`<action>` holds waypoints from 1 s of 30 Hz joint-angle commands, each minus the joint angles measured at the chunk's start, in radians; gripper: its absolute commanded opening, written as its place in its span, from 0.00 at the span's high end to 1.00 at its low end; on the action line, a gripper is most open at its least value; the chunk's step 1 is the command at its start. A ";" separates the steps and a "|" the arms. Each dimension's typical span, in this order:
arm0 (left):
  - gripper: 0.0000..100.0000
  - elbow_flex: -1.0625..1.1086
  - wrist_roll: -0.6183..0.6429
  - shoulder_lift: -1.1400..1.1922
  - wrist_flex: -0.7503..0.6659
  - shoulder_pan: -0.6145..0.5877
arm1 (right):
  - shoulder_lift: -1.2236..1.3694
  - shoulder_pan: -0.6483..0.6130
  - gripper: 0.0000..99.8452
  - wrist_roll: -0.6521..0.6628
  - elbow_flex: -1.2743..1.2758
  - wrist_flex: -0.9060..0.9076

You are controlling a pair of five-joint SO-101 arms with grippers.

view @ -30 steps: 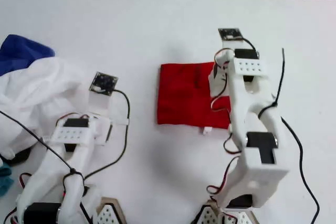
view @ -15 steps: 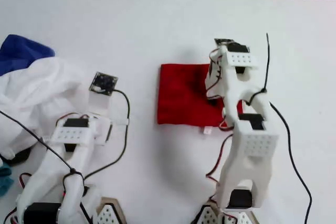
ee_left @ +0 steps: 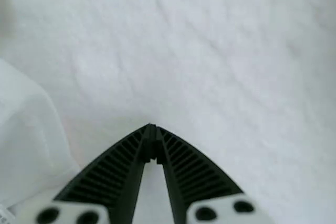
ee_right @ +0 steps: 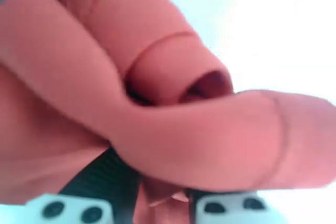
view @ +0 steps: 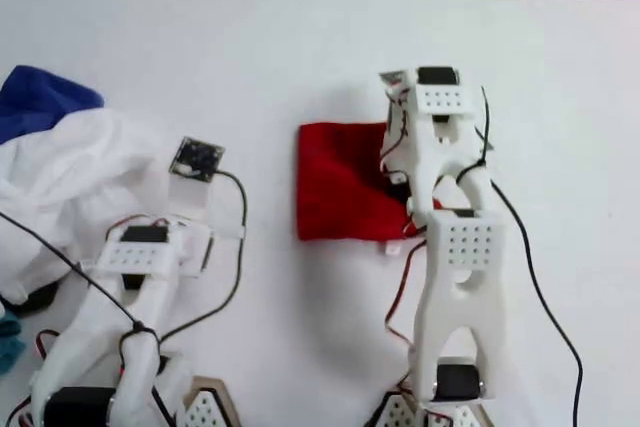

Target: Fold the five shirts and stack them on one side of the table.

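White table [view: 300, 37] is seeing a fold under way: right gripper [ee_right: 155, 195] is pinching the red shirt [view: 335, 187], lying near centre, at its three-o'clock edge, left gripper [ee_left: 151, 145] is resting pressed together beside the nine-o'clock shirt pile [view: 60, 177], and pulling that edge toward nine o'clock looks next.

1. The red shirt [view: 340, 182] has its right part hidden beneath the right arm [view: 455, 247]. In the right wrist view its bunched folds are blurred.
2. The white shirt [view: 60, 187] is cut off by the left edge and covers part of the blue shirt [view: 40, 97].
3. A teal cloth [view: 8, 339] barely shows at the left edge, too little to identify.
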 commanded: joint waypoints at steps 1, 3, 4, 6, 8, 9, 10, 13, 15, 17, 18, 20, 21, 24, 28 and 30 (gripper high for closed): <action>0.97 -0.004 -0.006 -0.021 -0.015 -0.006 | 0.033 0.007 0.98 0.009 -0.035 0.010; 0.97 -0.004 -0.006 -0.021 -0.015 -0.006 | 0.016 0.031 0.98 0.009 -0.052 0.010; 0.97 -0.004 -0.006 -0.021 -0.015 -0.006 | -0.005 0.048 0.98 0.009 -0.060 0.010; 0.97 -0.004 -0.006 -0.021 -0.015 -0.006 | -0.068 0.082 0.98 0.015 -0.078 0.010; 0.97 -0.004 -0.006 -0.021 -0.015 -0.006 | -0.148 0.114 0.98 0.018 -0.091 0.010; 0.97 -0.004 -0.006 -0.021 -0.015 -0.006 | -0.189 0.131 0.98 0.018 -0.092 0.010; 0.97 -0.004 -0.006 -0.021 -0.015 -0.006 | -0.231 0.148 0.98 0.018 -0.092 0.010; 0.97 -0.004 -0.006 -0.021 -0.015 -0.006 | -0.326 0.203 0.98 0.018 -0.091 0.008; 0.97 -0.004 -0.006 -0.021 -0.015 -0.006 | -0.361 0.242 0.98 0.018 -0.091 0.004; 0.97 -0.004 -0.006 -0.021 -0.015 -0.006 | -0.377 0.277 0.98 0.031 -0.092 0.004; 0.97 -0.004 -0.006 -0.021 -0.015 -0.006 | -0.377 0.295 0.98 0.058 -0.092 0.004; 0.97 -0.004 -0.006 -0.021 -0.015 -0.006 | -0.377 0.334 0.98 0.121 -0.092 -0.002; 0.97 -0.004 -0.006 -0.021 -0.015 -0.006 | -0.377 0.357 0.98 0.141 -0.092 -0.016; 0.97 -0.004 -0.006 -0.021 -0.015 -0.006 | -0.377 0.435 0.98 0.167 -0.092 -0.081; 0.97 -0.004 -0.006 -0.021 -0.015 -0.006 | -0.377 0.522 0.98 0.219 -0.092 -0.205; 0.97 -0.004 -0.006 -0.021 -0.015 -0.006 | -0.377 0.542 0.98 0.304 -0.091 -0.259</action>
